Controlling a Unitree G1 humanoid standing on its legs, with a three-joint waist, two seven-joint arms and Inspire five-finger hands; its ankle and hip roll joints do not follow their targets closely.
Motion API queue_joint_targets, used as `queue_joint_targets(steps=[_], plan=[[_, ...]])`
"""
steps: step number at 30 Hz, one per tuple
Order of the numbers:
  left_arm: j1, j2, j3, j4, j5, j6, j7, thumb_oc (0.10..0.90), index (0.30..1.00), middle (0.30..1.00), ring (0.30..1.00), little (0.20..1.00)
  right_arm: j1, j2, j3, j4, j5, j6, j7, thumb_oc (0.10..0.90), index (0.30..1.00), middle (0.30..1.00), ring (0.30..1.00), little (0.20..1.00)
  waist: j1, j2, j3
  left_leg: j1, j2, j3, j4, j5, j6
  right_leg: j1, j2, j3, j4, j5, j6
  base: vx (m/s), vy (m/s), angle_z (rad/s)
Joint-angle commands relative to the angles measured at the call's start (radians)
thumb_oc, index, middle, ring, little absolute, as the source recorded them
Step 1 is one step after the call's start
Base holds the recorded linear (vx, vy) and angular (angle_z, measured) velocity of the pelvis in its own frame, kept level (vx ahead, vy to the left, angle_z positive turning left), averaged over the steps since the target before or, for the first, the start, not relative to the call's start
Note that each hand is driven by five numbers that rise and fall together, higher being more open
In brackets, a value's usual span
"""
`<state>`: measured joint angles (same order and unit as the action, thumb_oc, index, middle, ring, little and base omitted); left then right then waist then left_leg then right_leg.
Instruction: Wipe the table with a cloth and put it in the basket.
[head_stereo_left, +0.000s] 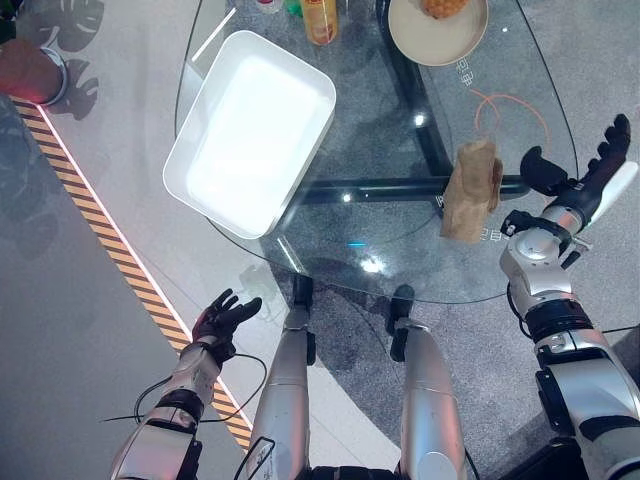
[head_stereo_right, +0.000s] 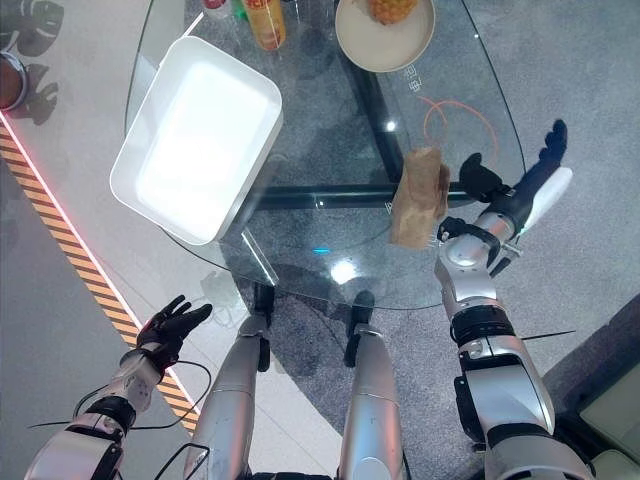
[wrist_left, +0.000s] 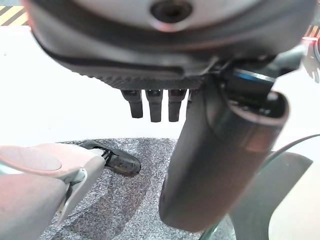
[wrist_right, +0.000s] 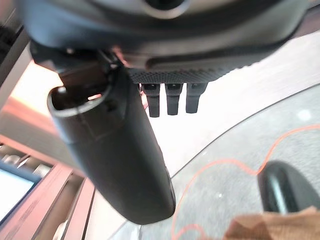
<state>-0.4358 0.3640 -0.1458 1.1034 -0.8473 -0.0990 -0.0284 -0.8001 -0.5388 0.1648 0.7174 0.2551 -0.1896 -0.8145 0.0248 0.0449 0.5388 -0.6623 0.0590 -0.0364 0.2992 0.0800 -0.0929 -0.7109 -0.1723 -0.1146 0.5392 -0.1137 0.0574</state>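
A crumpled brown cloth (head_stereo_left: 473, 189) lies on the round glass table (head_stereo_left: 400, 270) near its right edge. It also shows as the brown cloth (wrist_right: 272, 225) just past my right hand. My right hand (head_stereo_left: 585, 172) hovers open beside the cloth, to its right, with straight fingers (wrist_right: 172, 97) and nothing held. A white rectangular basket (head_stereo_left: 250, 130) sits empty on the table's left side. My left hand (head_stereo_left: 222, 318) hangs open low at the left, off the table and over the floor, its fingers (wrist_left: 152, 104) holding nothing.
A beige plate (head_stereo_left: 438, 28) with yellow food stands at the table's far edge. An orange bottle (head_stereo_left: 320, 20) stands left of the plate. A yellow-and-black striped line (head_stereo_left: 110, 245) runs across the floor at the left. An orange cord (head_stereo_left: 500, 110) loops under the glass.
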Motion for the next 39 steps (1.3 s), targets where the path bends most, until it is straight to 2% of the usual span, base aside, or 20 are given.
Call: queue_joint_targets(steps=[1, 11, 21, 30, 39], plan=[[0.031, 0.011, 0.001, 0.006, 0.004, -0.030, 0.018, 0.800, 0.900, 0.900, 0.900, 0.900, -0.019, -0.058, 0.010, -0.093, -0.071, 0.001, 0.019, 0.800, 0.900, 0.900, 0.900, 0.900, -0.005, -0.008, -0.019, 0.010, -0.064, 0.057, 0.115, -0.131, 0.058, 0.034, 0.063, -0.007, -0.079, 0.041, -0.026, 0.00, 0.000, 0.00], [0.019, -0.006, -0.014, 0.022, 0.022, -0.035, 0.016, 0.800, 0.900, 0.900, 0.900, 0.900, -0.049, -0.012, 0.070, -0.009, 0.012, 0.065, 0.096, 0.800, 0.900, 0.900, 0.900, 0.900, 0.008, -0.003, -0.019, 0.012, -0.067, 0.059, 0.121, -0.133, 0.060, 0.034, 0.061, -0.013, -0.071, 0.037, -0.032, 0.00, 0.000, 0.00], [0.010, -0.019, -0.025, 0.029, 0.031, -0.035, 0.017, 0.800, 0.900, 0.900, 0.900, 0.900, -0.070, 0.046, 0.092, 0.094, 0.108, 0.102, 0.132, 0.800, 0.900, 0.900, 0.900, 0.900, 0.018, 0.009, -0.019, 0.015, -0.073, 0.064, 0.118, -0.132, 0.061, 0.031, 0.058, -0.013, -0.066, 0.038, -0.034, 0.00, 0.000, 0.00], [0.000, -0.035, -0.037, 0.038, 0.037, -0.039, 0.017, 0.800, 0.900, 0.900, 0.900, 0.900, -0.090, 0.081, 0.065, 0.211, 0.219, 0.087, 0.188, 0.800, 0.900, 0.900, 0.900, 0.900, 0.025, 0.022, -0.019, 0.014, -0.079, 0.060, 0.116, -0.129, 0.064, 0.025, 0.057, -0.011, -0.064, 0.042, -0.035, 0.00, 0.000, 0.00], [-0.016, -0.056, -0.055, 0.052, 0.039, -0.048, 0.026, 0.800, 0.900, 0.900, 0.900, 0.900, -0.125, 0.100, 0.056, 0.293, 0.235, 0.092, 0.175, 0.800, 0.900, 0.900, 0.900, 0.900, 0.032, 0.034, -0.019, 0.019, -0.084, 0.060, 0.105, -0.121, 0.066, 0.024, 0.056, -0.014, -0.064, 0.045, -0.033, 0.00, 0.000, 0.01]])
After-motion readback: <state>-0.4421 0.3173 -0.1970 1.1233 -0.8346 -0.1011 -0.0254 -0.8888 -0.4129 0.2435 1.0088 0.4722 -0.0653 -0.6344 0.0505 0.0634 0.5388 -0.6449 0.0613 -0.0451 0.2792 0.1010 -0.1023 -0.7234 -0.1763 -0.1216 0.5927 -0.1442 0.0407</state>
